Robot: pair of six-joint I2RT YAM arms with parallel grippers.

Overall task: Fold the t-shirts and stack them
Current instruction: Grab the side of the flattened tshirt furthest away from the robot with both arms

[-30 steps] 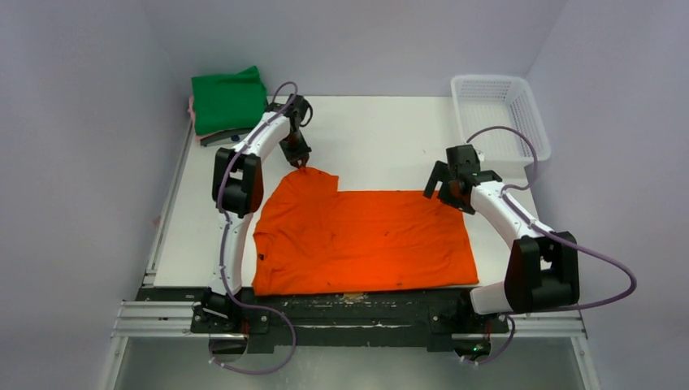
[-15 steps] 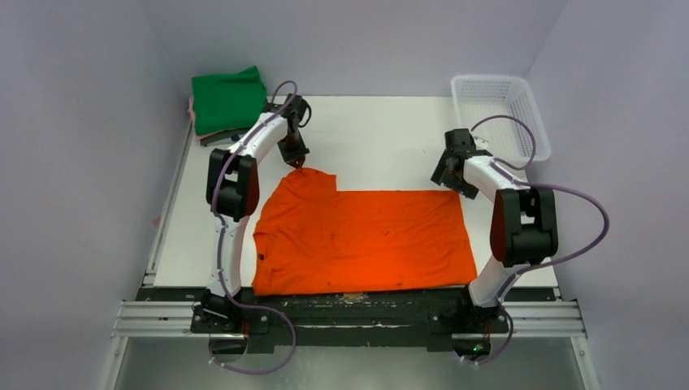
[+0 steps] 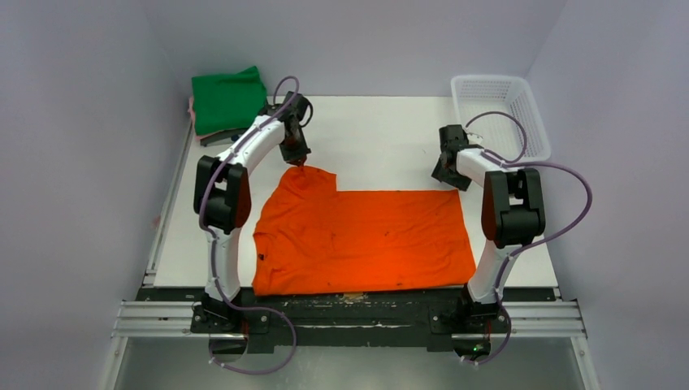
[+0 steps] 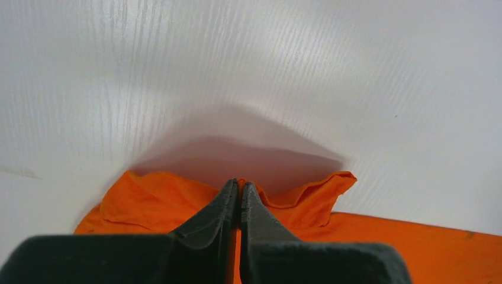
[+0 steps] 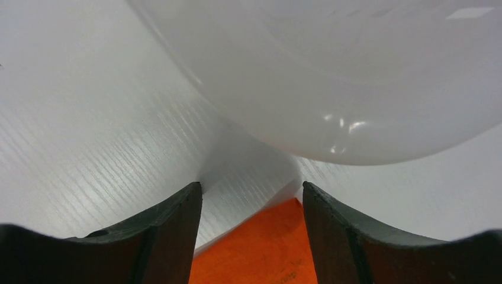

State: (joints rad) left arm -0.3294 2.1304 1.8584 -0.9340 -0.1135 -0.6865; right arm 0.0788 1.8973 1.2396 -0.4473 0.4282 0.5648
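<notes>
The orange t-shirt (image 3: 361, 240) lies spread flat on the white table, its far left sleeve sticking up toward the back. My left gripper (image 3: 301, 165) is shut on that sleeve's far edge; in the left wrist view the closed fingertips (image 4: 239, 188) pinch the orange fabric (image 4: 148, 201), which bunches up around them. My right gripper (image 3: 448, 180) is open just above the shirt's far right corner; in the right wrist view that corner (image 5: 266, 236) shows between the spread fingers (image 5: 177, 213). A folded green t-shirt (image 3: 229, 99) lies on a pink one at the back left.
A white mesh basket (image 3: 498, 120) stands at the back right, close behind the right gripper; its rounded wall (image 5: 331, 71) fills the top of the right wrist view. The purple walls enclose the table on three sides.
My right arm has swung back and to the far right corner of the orange shirt, and the gripper has lowered over it. The left gripper has stayed on the sleeve.
</notes>
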